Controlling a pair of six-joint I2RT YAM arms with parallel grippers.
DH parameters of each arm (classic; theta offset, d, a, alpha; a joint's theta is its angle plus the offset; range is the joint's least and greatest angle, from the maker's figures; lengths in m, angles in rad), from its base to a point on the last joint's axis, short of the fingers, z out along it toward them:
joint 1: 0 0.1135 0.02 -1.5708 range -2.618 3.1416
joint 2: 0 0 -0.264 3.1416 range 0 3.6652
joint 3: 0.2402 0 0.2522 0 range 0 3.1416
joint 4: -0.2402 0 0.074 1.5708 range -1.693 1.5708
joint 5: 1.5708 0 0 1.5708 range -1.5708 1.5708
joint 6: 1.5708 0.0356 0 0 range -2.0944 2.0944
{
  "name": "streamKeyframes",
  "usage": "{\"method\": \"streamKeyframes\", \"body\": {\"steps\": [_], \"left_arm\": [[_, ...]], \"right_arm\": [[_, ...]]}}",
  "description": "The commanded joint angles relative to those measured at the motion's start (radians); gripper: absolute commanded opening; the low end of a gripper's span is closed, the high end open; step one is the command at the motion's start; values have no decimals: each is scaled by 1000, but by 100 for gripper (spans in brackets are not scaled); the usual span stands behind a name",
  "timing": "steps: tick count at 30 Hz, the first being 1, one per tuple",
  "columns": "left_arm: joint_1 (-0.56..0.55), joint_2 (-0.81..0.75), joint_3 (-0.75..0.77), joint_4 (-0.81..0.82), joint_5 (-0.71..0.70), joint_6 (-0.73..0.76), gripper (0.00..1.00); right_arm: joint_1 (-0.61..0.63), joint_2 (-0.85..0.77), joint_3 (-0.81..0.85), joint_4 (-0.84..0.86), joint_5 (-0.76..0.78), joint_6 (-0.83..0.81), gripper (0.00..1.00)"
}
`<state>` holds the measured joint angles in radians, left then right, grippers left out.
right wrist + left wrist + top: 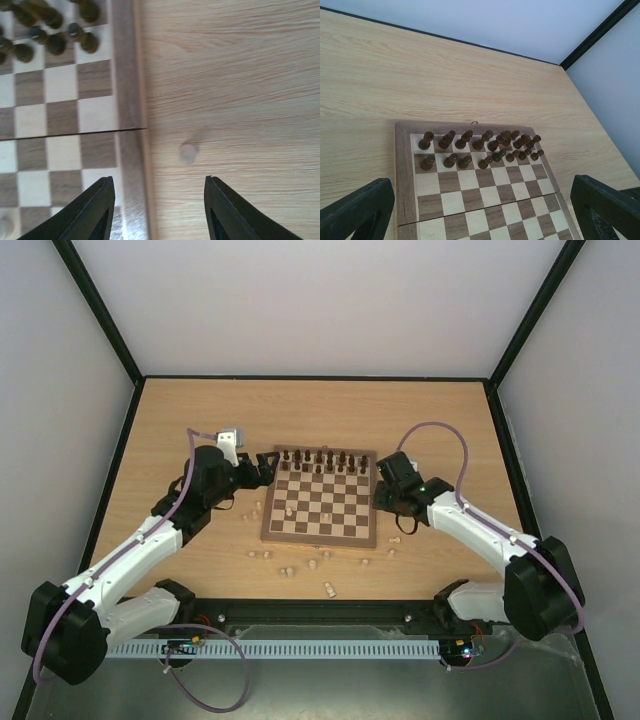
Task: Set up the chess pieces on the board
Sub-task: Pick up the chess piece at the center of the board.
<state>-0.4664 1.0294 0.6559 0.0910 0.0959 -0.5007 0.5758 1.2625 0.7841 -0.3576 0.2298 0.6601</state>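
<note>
The board [325, 518] lies mid-table. Its far two rows are filled with dark chess pieces [325, 461], and one pale piece [289, 511] stands on its left side. Several more pale pieces [290, 570] lie scattered on the table in front of and beside the board. My left gripper [262, 468] hangs open at the board's far-left corner. In the left wrist view this gripper [482, 207] looks down on the dark pieces [485, 147] and the board [402, 170]. My right gripper [386, 498] is open over the board's right border [127, 75], nothing between its fingers [95, 210].
A pale piece [395, 538] lies just off the board's right front corner, near my right arm. Another pale piece [328, 588] lies close to the table's front edge. A black frame and grey walls surround the table [200, 420]. Another pale piece stands on the wood right of the board.
</note>
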Motion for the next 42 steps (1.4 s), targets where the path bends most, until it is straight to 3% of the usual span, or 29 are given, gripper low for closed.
{"method": "streamKeyframes", "body": {"steps": [1,6,18,24,32,42], "left_arm": [[-5,12,30,-2,-4,4,99],[-5,15,34,-5,-2,4,99],[-5,31,40,-8,-4,5,100],[-5,33,40,-8,-6,6,99],[-5,32,40,-9,-4,6,100],[-5,35,43,-11,-4,7,100]], "right_arm": [[-59,68,26,-65,9,-41,50],[-86,156,49,-56,12,-74,49],[-109,263,91,-45,11,-119,34],[-113,289,82,-31,-2,-128,33],[-114,301,70,-17,-16,-136,20],[-116,311,52,-2,-26,-142,16]]}}
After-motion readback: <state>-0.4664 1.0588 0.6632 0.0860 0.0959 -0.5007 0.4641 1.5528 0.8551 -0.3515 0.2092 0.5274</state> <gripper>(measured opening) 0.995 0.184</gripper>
